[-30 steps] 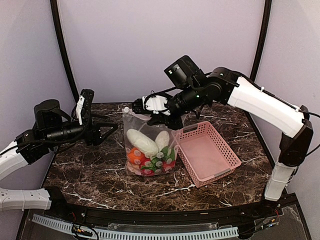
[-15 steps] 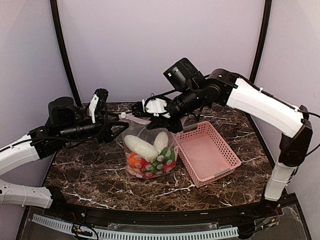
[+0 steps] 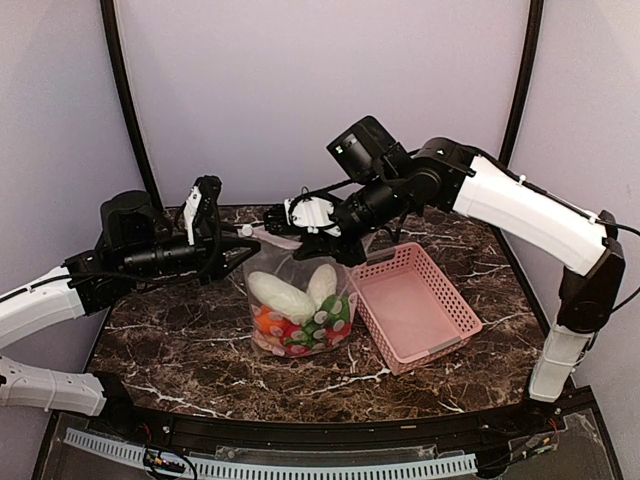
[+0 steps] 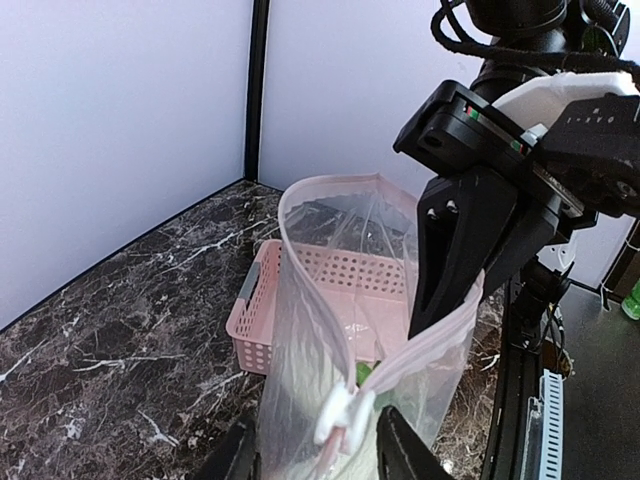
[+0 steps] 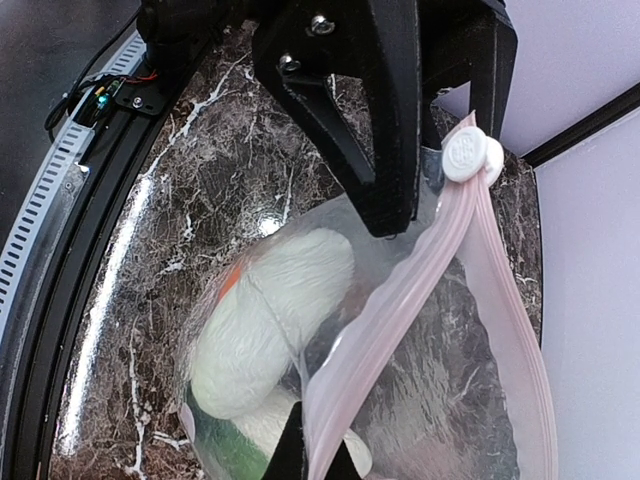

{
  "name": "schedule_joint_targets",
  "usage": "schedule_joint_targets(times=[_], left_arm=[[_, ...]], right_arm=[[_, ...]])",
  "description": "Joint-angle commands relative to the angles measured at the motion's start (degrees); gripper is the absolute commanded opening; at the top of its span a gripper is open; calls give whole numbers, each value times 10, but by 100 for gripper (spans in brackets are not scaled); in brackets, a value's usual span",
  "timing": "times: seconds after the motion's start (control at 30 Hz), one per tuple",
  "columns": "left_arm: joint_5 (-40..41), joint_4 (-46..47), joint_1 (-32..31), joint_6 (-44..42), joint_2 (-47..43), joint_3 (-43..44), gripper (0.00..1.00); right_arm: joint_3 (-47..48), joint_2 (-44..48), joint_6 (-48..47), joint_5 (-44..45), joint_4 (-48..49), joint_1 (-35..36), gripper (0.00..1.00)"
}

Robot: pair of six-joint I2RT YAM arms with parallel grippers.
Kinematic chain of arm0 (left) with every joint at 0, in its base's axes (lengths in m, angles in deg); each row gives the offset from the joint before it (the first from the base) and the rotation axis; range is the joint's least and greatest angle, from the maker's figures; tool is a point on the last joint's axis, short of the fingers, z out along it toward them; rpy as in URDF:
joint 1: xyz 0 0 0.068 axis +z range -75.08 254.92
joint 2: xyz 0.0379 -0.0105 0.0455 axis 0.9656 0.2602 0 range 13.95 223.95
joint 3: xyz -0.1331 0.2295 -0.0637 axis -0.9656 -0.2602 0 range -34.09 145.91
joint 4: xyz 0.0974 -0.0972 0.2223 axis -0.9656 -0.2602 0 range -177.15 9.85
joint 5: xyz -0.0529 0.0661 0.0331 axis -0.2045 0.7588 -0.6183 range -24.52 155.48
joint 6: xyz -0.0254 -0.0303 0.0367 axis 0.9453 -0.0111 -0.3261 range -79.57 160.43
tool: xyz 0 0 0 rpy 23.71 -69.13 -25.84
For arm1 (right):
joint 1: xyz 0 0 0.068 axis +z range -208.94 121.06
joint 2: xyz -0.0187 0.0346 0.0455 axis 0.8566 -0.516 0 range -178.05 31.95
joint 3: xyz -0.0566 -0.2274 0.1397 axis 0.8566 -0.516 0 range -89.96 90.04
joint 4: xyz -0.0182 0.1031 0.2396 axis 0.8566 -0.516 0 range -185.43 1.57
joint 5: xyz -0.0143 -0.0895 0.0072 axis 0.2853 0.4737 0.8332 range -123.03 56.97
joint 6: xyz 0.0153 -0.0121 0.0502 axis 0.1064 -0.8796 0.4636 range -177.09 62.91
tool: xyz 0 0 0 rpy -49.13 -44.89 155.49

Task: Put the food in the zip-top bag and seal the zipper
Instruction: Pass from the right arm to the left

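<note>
Bright even light, pics sharp (glare on zip-top bag (image 5: 450, 380) & table (image 5: 150, 300)).

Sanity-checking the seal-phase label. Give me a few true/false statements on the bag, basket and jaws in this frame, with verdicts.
1. The pink basket is empty. True.
2. The food lies outside the zip-top bag. False: it is inside.
3. The zipper is sealed. False: the mouth gapes open.
4. The right gripper has its jaws shut on the zipper strip. True.
5. The white slider sits at the right gripper's end. False: it sits at the opposite end, between the open jaws of the left gripper.
</note>
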Motion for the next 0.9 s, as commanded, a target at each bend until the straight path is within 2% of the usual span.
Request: schedule_joint_targets(times=[0.0,0.13,0.33,0.73,0.87], left_arm=[[-19,34,8,-2,-8,-4,36],[-25,39,11,1,-11,-9,30],[-29,43,12,2,-10,-11,28],[-56,67,13,-10,4,-31,31],[-60,69,14,-11,7,-34,36]], right_arm=[[-1,-4,-1,7,-1,-2,1],[-2,-5,0,7,-1,-1,1],[6,-10,3,9,-2,-1,2],[10,-13,5,16,-3,-1,2],[12,-14,5,21,-3,-1,2]])
